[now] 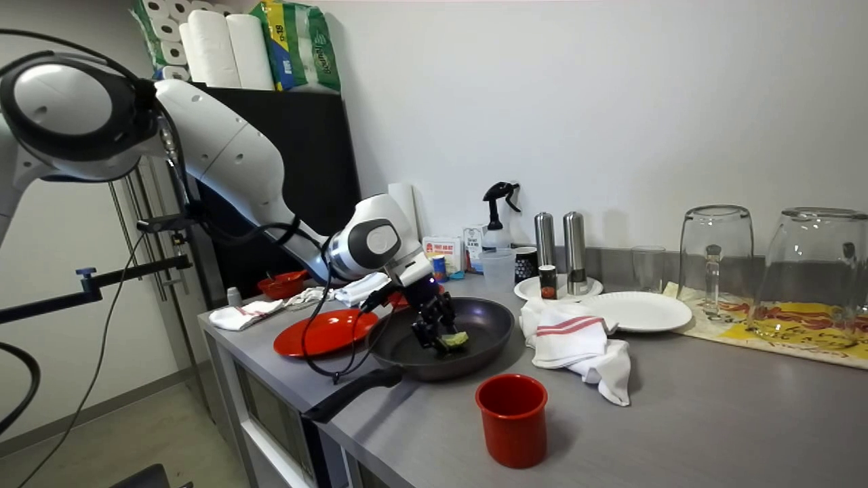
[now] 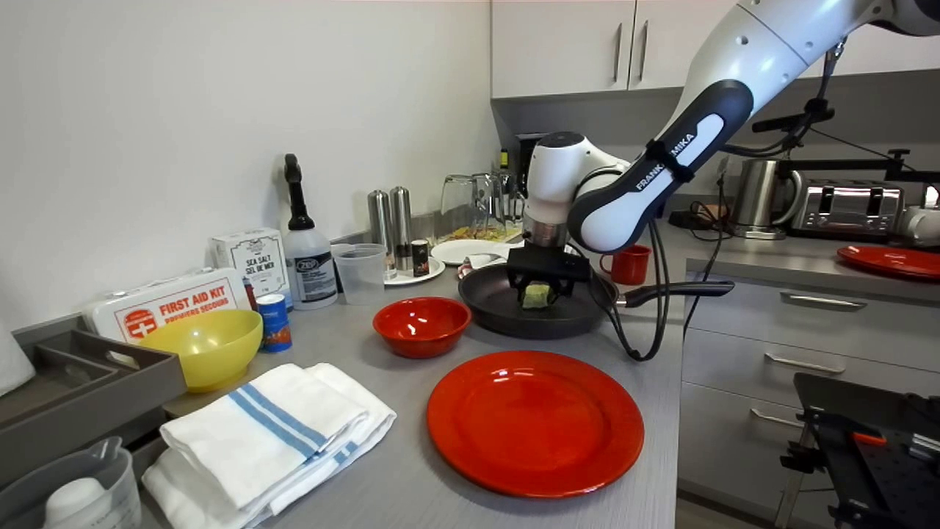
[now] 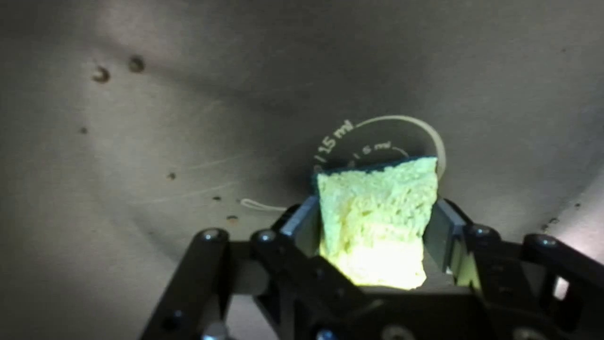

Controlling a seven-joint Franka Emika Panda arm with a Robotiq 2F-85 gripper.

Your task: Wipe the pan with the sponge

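Arm sloping over pan, end bent downward, gripper clamped on sponge (yellow-green)

The arm is showing glossy white, a black band ringing its rounded cap at upper left in an exterior view. At an exterior view's upper right, "FRANK" and "MIKA" lettering is flanking a black strap. Black cables are looping below. Low in the wrist view, shiny screws are studding the black gripper.
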